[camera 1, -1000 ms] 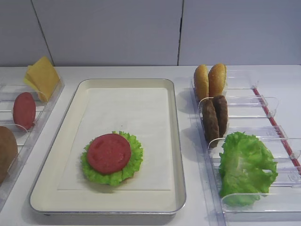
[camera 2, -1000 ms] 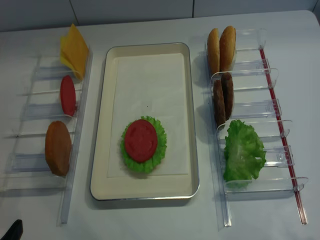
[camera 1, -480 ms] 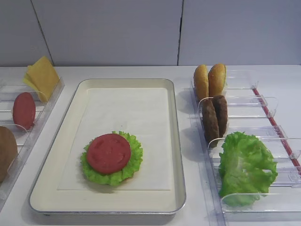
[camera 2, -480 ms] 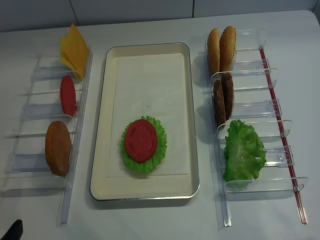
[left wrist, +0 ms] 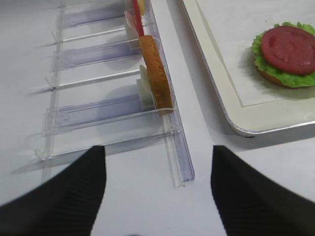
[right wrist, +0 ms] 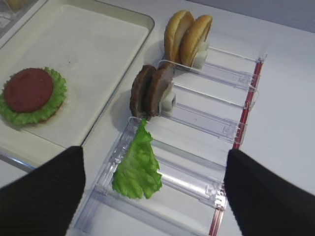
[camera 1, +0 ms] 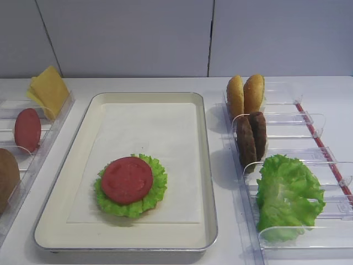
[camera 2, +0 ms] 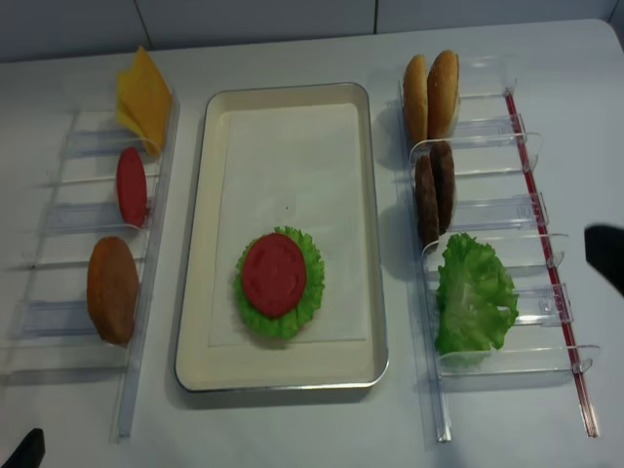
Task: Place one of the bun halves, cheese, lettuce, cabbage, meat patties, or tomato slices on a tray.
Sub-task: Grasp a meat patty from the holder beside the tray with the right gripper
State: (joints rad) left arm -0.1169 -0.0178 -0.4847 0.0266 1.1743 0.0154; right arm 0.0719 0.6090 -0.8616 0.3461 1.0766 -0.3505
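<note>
The cream tray holds a stack: a tomato slice on lettuce over a bun half. In the right rack stand two bun halves, two meat patties and a lettuce leaf. My right gripper hovers open and empty above that lettuce leaf, with the patties just beyond. A dark part of it shows at the overhead view's right edge. My left gripper is open and empty over bare table near the left rack's end. Cabbage is out of view.
The left clear rack holds cheese slices, a tomato slice and a bun half. The right clear rack has a red strip along its outer side. A grey wall stands behind the table.
A dark part of my right gripper has come into the overhead view at the right edge. The food and the tray have not moved.
</note>
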